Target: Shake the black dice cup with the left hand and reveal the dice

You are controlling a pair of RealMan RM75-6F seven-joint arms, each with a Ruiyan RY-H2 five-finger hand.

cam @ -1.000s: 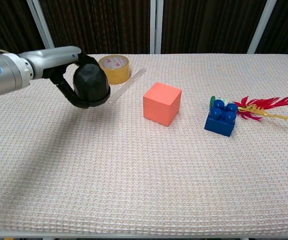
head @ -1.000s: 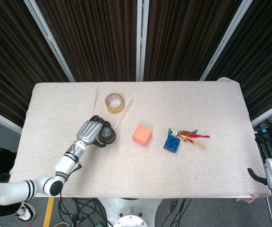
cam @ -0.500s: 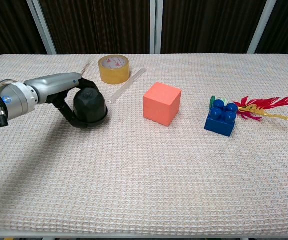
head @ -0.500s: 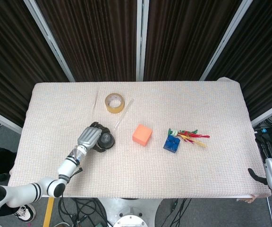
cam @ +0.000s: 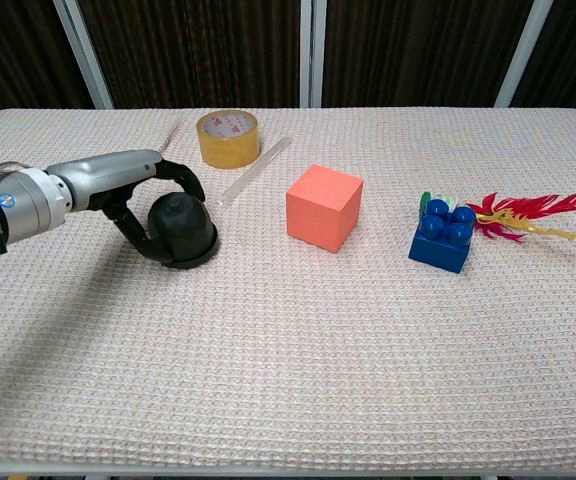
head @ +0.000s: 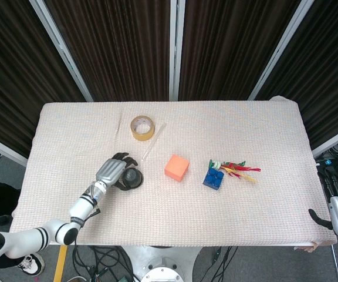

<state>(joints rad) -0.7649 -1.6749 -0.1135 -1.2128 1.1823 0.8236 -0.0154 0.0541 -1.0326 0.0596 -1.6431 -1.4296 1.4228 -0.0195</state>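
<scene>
- The black dice cup stands mouth-down on the counter, on its left half, with the left robot hand arched over it — fingers curve around the top and far side, thumb low at the near left.
- From the chest view the fingers look slightly off the cup's dome; I cannot tell whether the grip is closed on it.
- The right robot hand shows its silver back at the counter's right near edge; its thumb is spread and its fingers straight.
- Just behind the cup lie a clear rod and a tape roll; the orange cube sits near to its right.
- The blue brick and feathers are well apart, further right.
- The near side of the counter — in front of the cup — is bare cloth.
</scene>
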